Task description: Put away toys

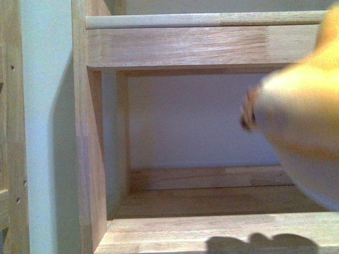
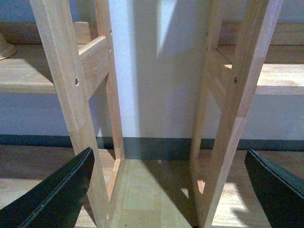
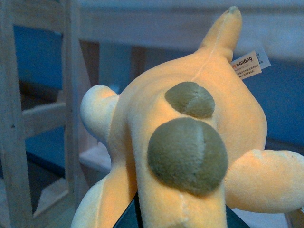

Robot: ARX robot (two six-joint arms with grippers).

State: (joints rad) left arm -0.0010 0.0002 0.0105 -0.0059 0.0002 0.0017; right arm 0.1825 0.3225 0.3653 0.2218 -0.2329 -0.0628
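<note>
The orange-yellow plush animal (image 3: 190,142) fills the right wrist view, with two grey-green round patches on its back and a white tag near its tail. My right gripper (image 3: 178,218) is shut on it; only dark finger edges show under the plush. In the front view the plush (image 1: 302,121) hangs blurred at the right, in front of the wooden shelf's open compartment (image 1: 201,159), its reddish-brown claws toward the opening. My left gripper (image 2: 168,190) is open and empty, its black fingers (image 2: 52,194) wide apart, low before two wooden shelf uprights.
The wooden shelf (image 1: 201,47) has a rail and board above the compartment and a side upright (image 1: 87,159) at the left. In the left wrist view, two shelf units' uprights (image 2: 66,95) stand with a gap of white wall between, above a wooden floor (image 2: 142,190).
</note>
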